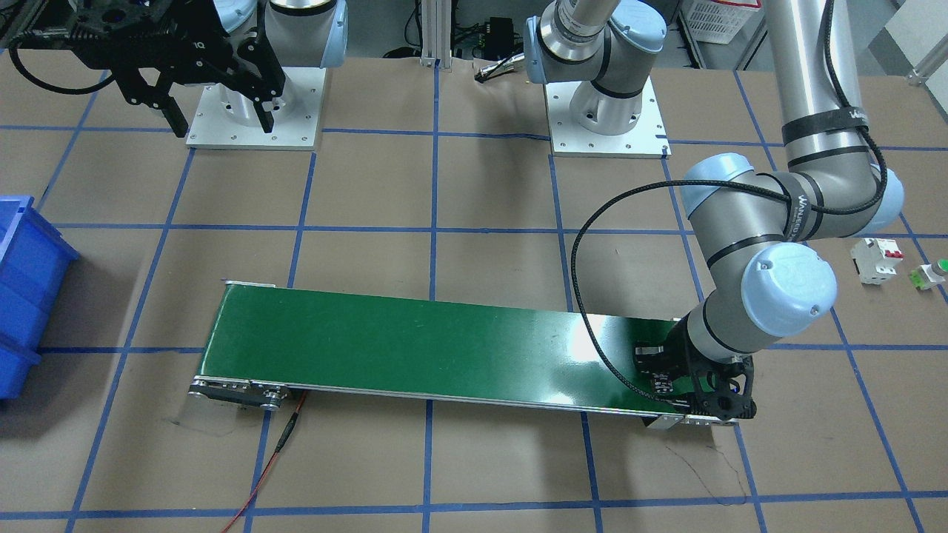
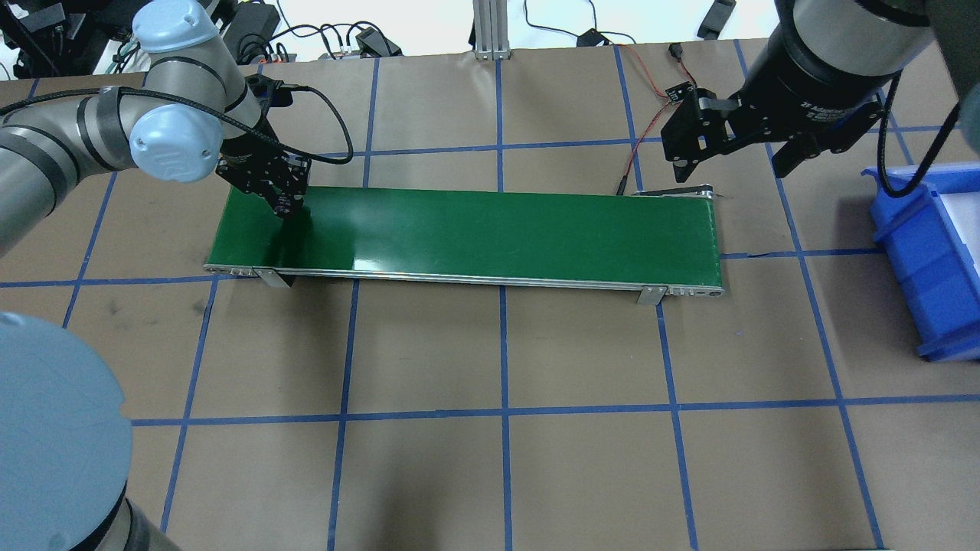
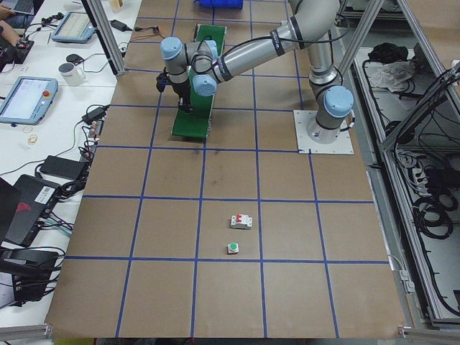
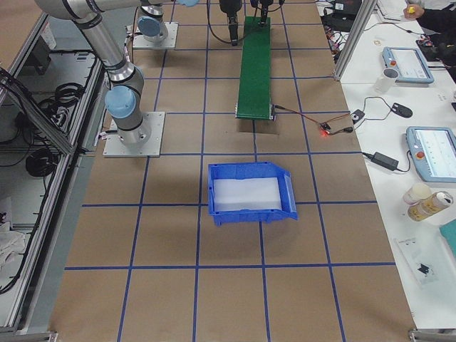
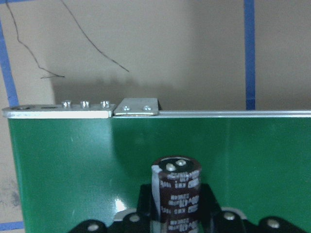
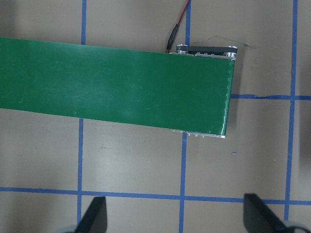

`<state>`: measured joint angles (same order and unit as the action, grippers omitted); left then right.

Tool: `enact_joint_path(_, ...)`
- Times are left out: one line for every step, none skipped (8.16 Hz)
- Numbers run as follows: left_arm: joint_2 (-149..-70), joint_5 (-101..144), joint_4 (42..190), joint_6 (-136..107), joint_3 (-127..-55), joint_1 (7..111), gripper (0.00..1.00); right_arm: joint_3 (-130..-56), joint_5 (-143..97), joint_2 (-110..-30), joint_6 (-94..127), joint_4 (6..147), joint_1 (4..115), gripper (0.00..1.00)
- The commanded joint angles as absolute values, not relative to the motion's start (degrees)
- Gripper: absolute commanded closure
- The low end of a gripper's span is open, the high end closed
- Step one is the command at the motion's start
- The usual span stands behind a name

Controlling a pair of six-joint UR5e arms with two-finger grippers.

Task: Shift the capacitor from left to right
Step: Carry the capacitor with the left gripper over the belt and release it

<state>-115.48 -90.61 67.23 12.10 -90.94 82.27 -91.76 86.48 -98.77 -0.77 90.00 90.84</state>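
Observation:
The capacitor (image 5: pixel 177 191), a short dark cylinder with a white stripe and a metallic top, stands upright between my left gripper's fingers in the left wrist view. My left gripper (image 2: pixel 285 205) is shut on it, low over the left end of the green conveyor belt (image 2: pixel 498 229). From the front, this gripper (image 1: pixel 670 389) is at the belt's right end and the capacitor is partly hidden. My right gripper (image 2: pixel 735 157) is open and empty, hovering above the belt's other end; its fingers (image 6: pixel 92 218) stand wide apart in the right wrist view.
A blue bin (image 2: pixel 926 252) stands on the table's right side, beyond the belt's end. A white circuit breaker (image 1: pixel 876 259) and a green-capped push button (image 1: pixel 932 274) lie on the table on the left arm's side. A red cable (image 2: pixel 643 130) runs to the belt's motor end.

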Motion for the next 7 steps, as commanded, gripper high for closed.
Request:
enact_joint_path(-115.2, -90.5, 67.2, 12.0, -91.1, 82.3, 0.53, -91.8, 86.5, -98.8, -0.8, 90.1, 90.8, 0.0)
enact_joint_path(-115.1, -90.5, 67.3, 11.6, -91.1, 82.3, 0.53, -91.8, 86.5, -98.8, -0.8, 90.1, 90.8, 0.0)
enact_joint_path(-114.6, -90.5, 67.4, 11.0, -91.1, 82.4, 0.43, -91.8, 86.5, -98.8, -0.8, 90.0, 90.9, 0.0)
enact_joint_path(-114.0, -90.7, 67.9, 9.7, -91.0, 82.5, 0.37, -91.8, 86.5, -98.7, -0.8, 90.0, 90.9, 0.0)
enact_joint_path(-112.9, -90.7, 68.1, 7.6, -90.6, 83.3, 0.25, -91.8, 86.5, -98.4, -0.7, 89.9, 90.8, 0.0)
enact_joint_path(-110.3, -90.8, 70.6, 5.3, -90.4, 85.1, 0.17, -91.8, 86.5, -98.1, -0.5, 90.0, 90.9, 0.0)
enact_joint_path(-107.5, -91.1, 76.6, 2.1, -90.3, 87.6, 0.13, -92.0, 86.6, -96.4, -0.8, 90.2, 90.9, 0.0)
